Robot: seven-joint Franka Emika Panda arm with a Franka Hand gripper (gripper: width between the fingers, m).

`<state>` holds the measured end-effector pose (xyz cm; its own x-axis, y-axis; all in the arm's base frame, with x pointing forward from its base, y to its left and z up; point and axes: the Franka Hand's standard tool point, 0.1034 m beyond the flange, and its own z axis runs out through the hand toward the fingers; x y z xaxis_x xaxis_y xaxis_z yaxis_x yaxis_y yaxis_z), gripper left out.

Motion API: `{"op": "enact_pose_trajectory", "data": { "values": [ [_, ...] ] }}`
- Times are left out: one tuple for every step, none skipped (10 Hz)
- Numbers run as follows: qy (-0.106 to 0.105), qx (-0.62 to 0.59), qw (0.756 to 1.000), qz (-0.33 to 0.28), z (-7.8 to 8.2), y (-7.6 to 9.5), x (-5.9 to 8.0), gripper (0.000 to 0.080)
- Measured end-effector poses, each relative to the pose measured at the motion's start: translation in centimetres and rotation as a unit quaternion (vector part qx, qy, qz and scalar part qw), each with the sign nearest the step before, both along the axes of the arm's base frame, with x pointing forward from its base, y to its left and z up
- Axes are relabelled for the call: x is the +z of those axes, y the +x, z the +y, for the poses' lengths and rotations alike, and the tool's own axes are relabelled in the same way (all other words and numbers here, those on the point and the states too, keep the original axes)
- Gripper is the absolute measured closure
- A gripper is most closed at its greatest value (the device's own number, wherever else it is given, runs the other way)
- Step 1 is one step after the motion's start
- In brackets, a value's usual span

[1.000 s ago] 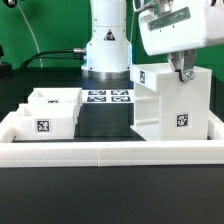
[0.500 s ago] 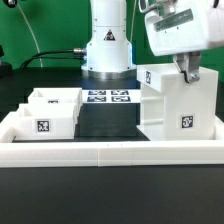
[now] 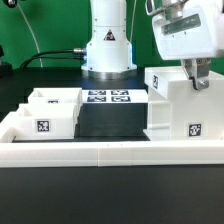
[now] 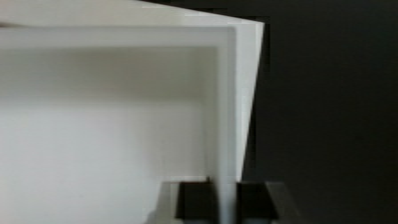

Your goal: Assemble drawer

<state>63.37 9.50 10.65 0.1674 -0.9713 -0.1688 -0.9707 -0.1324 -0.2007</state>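
Observation:
The large white boxy housing (image 3: 178, 108) stands on the black mat at the exterior view's right, with a tag on its front face. My gripper (image 3: 195, 78) reaches down over its top edge and is shut on the housing's thin wall. In the wrist view the wall (image 4: 235, 110) runs between my two dark fingers (image 4: 201, 202), and my gripper (image 4: 233, 204) clamps it from both sides. Two smaller open-top trays (image 3: 45, 118) sit side by side at the exterior view's left, one (image 3: 57, 97) behind the other.
A long low white border wall (image 3: 110, 151) runs along the front and up the left side. The marker board (image 3: 108, 97) lies at the back middle in front of the robot's white base (image 3: 108, 45). A black cable hangs at the back left.
My gripper has moved toward the exterior view's right, taking the housing with it. The housing now stands closer to the right edge. The trays have not moved.

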Motion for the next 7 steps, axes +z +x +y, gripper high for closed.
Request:
{"op": "enact_pose_trajectory", "data": {
  "values": [
    [0.001, 0.001, 1.0, 0.005, 0.03, 0.1, -0.02, 0.0754],
    [0.002, 0.0, 1.0, 0.006, 0.07, 0.38, 0.0, 0.0754],
    [0.002, -0.003, 1.0, 0.009, 0.06, 0.51, -0.02, 0.0754],
    [0.002, -0.003, 1.0, 0.013, 0.06, 0.49, -0.03, 0.0754],
    [0.001, 0.0, 1.0, 0.015, 0.03, 0.51, -0.01, 0.0754],
    [0.001, 0.0, 1.0, 0.015, 0.04, 0.5, -0.02, 0.0683],
    [0.001, 0.002, 1.0, 0.015, 0.09, 0.48, -0.05, 0.0683]
  ]
}}
